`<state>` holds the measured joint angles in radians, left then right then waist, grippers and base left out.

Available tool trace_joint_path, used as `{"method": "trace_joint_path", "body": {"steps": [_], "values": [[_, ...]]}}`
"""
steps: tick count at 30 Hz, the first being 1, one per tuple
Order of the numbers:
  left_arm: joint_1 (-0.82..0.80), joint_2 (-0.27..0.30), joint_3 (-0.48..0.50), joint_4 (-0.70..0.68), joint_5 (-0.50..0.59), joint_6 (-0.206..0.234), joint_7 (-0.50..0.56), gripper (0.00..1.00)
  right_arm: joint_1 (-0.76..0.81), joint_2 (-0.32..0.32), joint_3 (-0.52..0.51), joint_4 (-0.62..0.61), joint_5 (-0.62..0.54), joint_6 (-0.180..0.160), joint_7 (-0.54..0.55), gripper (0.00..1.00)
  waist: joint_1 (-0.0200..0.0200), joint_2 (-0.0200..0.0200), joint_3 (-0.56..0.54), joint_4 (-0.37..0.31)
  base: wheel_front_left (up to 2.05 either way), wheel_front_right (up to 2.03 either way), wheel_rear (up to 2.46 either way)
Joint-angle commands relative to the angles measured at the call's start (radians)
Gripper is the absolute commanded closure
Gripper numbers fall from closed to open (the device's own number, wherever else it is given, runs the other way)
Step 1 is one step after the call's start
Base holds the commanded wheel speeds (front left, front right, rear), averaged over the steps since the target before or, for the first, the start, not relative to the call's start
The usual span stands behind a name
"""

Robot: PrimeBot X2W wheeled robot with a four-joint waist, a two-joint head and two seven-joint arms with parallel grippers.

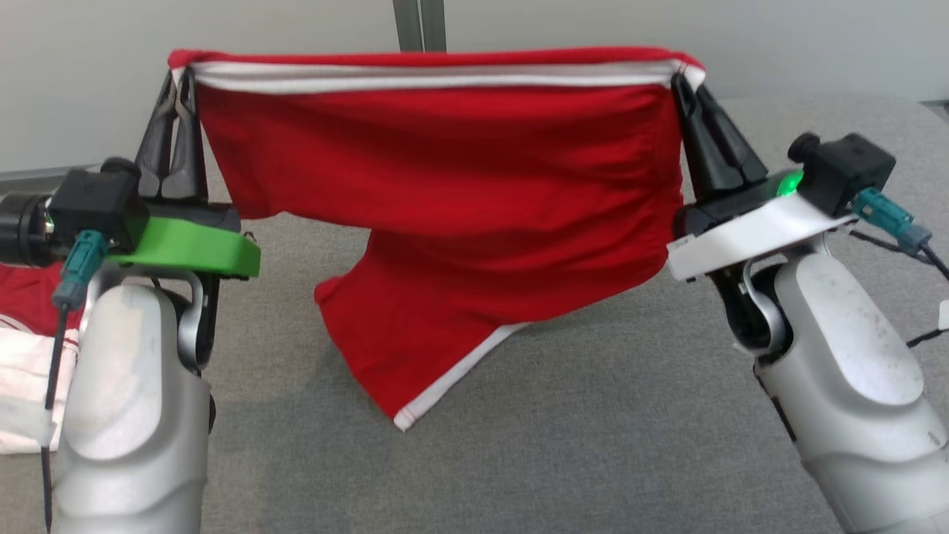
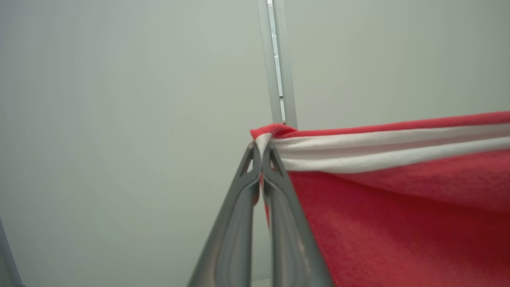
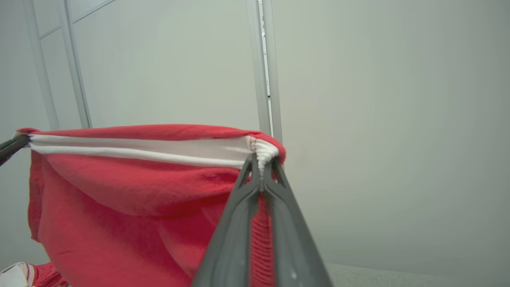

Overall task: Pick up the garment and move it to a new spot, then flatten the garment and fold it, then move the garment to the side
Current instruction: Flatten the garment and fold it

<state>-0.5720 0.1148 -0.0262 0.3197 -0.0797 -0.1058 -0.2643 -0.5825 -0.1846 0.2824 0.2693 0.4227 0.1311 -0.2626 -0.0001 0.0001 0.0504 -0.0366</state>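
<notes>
Up close, left pincer [image 1: 180, 80] and right pincer [image 1: 680, 78] are each clamped on a top corner of the red garment [image 1: 445, 170], stretching it above the tabletop [image 1: 593, 430], probably so it lays flat.

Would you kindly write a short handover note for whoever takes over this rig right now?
Left gripper: shut on one top corner of the red garment, at its white band.
Right gripper: shut on the other top corner.
Garment: held stretched between both grippers above the grey table. Its lower corner hangs down towards the table, and contact is unclear. A pile of other clothes lies at the table's left edge.
Done: garment picked up.
Left: lay it at the new spot, flatten, fold, move aside.
</notes>
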Motion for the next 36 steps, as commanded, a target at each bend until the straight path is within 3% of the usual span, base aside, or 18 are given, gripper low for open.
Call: {"method": "trace_joint_path", "body": {"steps": [1,12,23,28,36], "values": [[-0.046,0.013,-0.001,0.015,0.009,-0.003,0.0,1.0,-0.046,-0.016,0.006,0.012,0.006,0.0,-0.003,1.0,0.0001,-0.0001,0.077,0.005,0.0,0.0,0.0],[-0.386,0.025,-0.03,0.119,0.064,0.01,0.001,1.0,-0.416,-0.09,0.039,0.104,-0.049,0.0,-0.003,1.0,0.0001,-0.0001,0.364,0.031,0.0,0.0,0.0],[-0.729,0.044,-0.031,0.144,0.094,0.064,0.001,1.0,-0.762,-0.15,-0.056,0.178,-0.179,-0.001,-0.003,1.0,0.0001,-0.0001,0.544,0.073,0.0,0.0,0.0],[-0.735,0.026,-0.045,0.127,0.085,0.074,0.001,1.0,-0.77,-0.144,-0.086,0.188,-0.207,-0.001,-0.003,1.0,0.0001,-0.0001,0.575,0.085,0.0,0.0,0.0],[-0.508,-0.02,-0.031,0.091,0.03,0.088,0.001,1.0,-0.561,-0.138,-0.064,0.145,-0.171,-0.001,-0.003,1.0,0.0001,-0.0001,0.577,0.08,0.0,0.0,0.0]]}}
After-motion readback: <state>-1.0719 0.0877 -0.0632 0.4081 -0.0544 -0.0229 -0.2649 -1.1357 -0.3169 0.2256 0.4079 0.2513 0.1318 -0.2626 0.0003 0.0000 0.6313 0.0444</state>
